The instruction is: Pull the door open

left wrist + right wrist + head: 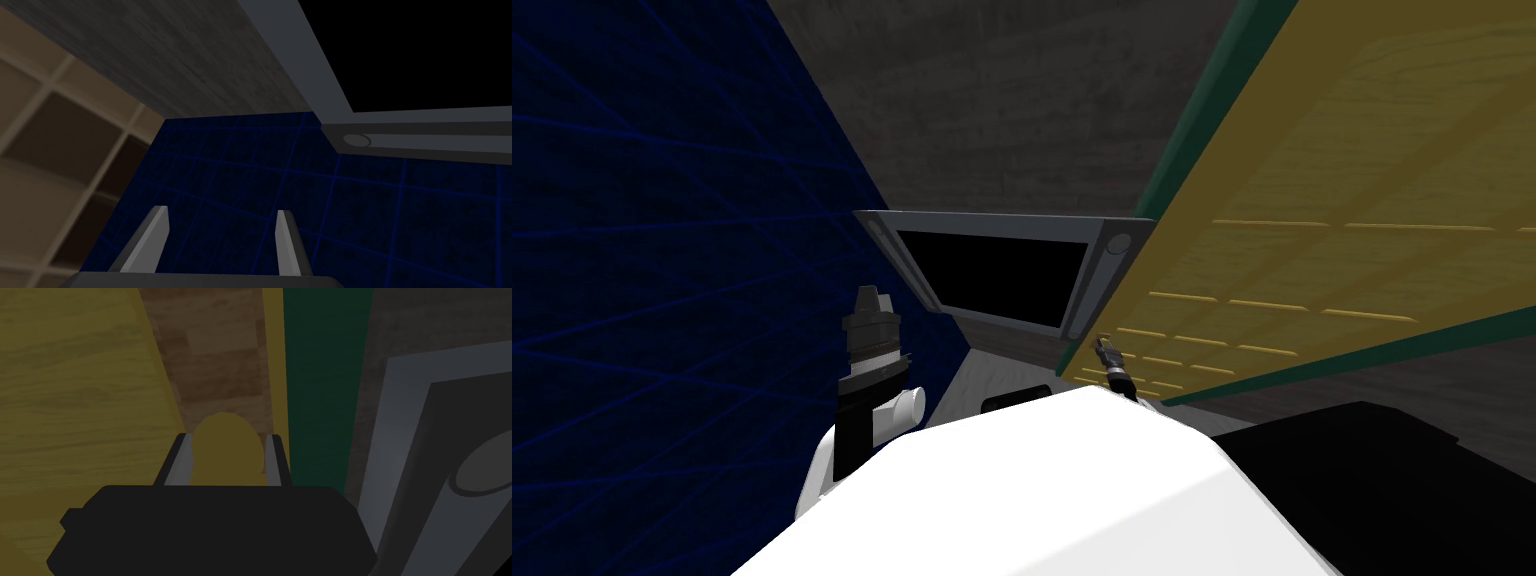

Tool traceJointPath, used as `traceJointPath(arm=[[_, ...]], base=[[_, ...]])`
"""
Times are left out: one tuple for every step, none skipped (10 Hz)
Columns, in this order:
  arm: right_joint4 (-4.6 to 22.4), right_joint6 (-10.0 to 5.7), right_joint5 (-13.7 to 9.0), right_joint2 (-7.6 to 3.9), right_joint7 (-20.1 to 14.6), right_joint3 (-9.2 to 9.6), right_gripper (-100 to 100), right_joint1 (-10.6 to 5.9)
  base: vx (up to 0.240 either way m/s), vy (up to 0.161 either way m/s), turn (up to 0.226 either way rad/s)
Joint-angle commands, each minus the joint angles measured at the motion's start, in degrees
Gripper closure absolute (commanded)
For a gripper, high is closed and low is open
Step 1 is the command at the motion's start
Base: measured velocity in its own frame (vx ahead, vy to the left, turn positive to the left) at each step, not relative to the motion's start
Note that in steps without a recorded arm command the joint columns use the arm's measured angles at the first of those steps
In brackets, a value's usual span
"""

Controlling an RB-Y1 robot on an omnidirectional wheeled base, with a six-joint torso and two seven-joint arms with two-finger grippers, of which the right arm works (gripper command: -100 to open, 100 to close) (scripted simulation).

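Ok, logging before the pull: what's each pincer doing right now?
Left pincer: open, holding nothing.
Right pincer: shut on the yellow door knob.

The right pincer (228, 436) is hiding the base of the knob (227, 455); the door (1362, 200) is running off upper right

A narrow passage runs between the dark blue gridded wall (662, 250) and the yellow wood-grain door (1362, 200) in its dark green frame (1202, 110). It ends ahead at a grey-framed panel (982, 225) around a black area. The left gripper (872, 300) stands just beside the blue wall, fingers spread with nothing between them and the wall straight ahead. The right gripper (228, 437) has no spare room. Its fingers press both sides of the rounded yellow knob (227, 455), with the door face close on one side and the green frame on the other — a strip of brown planking (215, 353) lies open beyond.
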Motion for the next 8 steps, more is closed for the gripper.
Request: traceJointPath(arm=[[-0.09, 0.07, -0.37, 0.07, -2.68, 0.26, 100, -0.03], [-0.07, 0.10, -0.57, 0.08, -4.18, 0.42, 100, -0.11], [-0.04, 0.15, -0.87, 0.09, -5.85, 0.65, 100, -0.23], [-0.04, 0.15, -0.87, 0.09, -6.16, 0.65, 100, -0.23], [-0.02, 0.20, -1.17, 0.09, -8.15, 0.88, 100, -0.35], [0.01, 0.24, -1.47, 0.10, -9.72, 1.11, 100, -0.48], [0.01, 0.24, -1.47, 0.10, -10.13, 1.11, 100, -0.48], [0.03, 0.29, -1.77, 0.11, -12.12, 1.35, 100, -0.60]], base=[[-0.031, -0.009, 0.017], [-0.029, -0.010, 0.016], [-0.029, -0.013, 0.019], [-0.022, -0.007, 0.010], [-0.019, -0.007, 0.011], [-0.028, -0.013, 0.023], [-0.023, -0.008, 0.012], [-0.022, -0.002, 0.012]])
